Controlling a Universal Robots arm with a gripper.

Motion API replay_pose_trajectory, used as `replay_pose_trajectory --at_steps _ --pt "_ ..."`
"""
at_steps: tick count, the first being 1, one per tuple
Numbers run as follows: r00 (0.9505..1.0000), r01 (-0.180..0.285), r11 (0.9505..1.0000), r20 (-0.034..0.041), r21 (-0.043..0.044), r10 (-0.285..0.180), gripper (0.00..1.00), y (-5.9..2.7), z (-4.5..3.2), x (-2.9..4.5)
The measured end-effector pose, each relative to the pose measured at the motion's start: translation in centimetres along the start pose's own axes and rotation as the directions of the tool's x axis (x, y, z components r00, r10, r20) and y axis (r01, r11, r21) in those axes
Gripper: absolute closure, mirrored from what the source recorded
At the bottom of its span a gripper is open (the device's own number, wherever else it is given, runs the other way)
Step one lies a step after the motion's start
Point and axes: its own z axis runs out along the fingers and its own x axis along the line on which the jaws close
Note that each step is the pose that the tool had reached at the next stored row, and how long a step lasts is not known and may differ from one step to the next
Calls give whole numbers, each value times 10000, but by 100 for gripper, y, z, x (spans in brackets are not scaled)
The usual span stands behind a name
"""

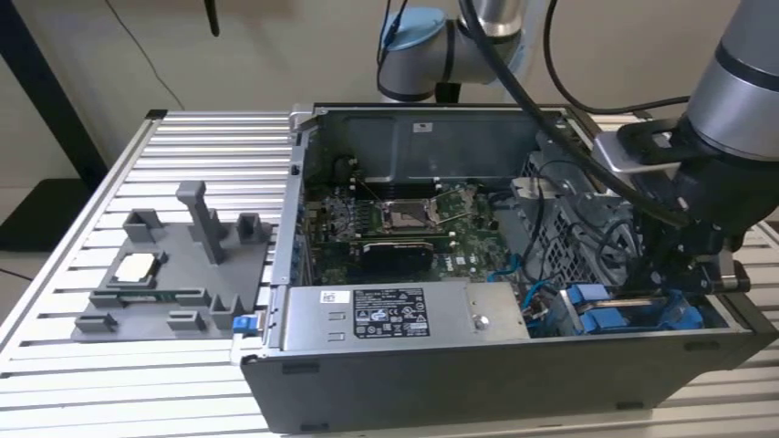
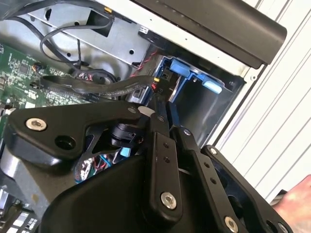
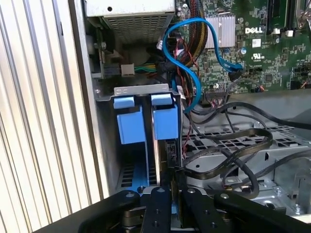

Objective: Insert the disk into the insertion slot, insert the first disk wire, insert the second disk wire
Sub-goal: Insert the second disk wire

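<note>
Surface (image 1: 182,146) is ribbed aluminium slats, light silver. Plain beige wall (image 1: 280,46) behind, evenly lit. Black pole (image 1: 49,91) stands at the exterior view's left over dark floor (image 1: 31,214). Thin black cables (image 1: 134,46) hang against the wall.

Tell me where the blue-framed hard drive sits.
In the exterior view the blue-framed hard drive stands in the case's bay at the right, beside the silver box, under the gripper.

Open computer case (image 1: 402,401) on slatted table (image 1: 73,365). Fixture tray (image 1: 171,274) beside case, exterior view's left. Motherboard (image 1: 402,219) mid-case, power supply box (image 1: 402,315) before it. Disk (image 1: 633,318) in insertion slot (image 1: 718,315), case's right corner; gripper (image 1: 663,283) above it.
</note>
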Motion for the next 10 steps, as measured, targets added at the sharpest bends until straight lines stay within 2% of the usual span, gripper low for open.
replay_pose_trajectory --at_steps 10 --pt "10000 9 9999 1 110 -9 84 28 29 -6"
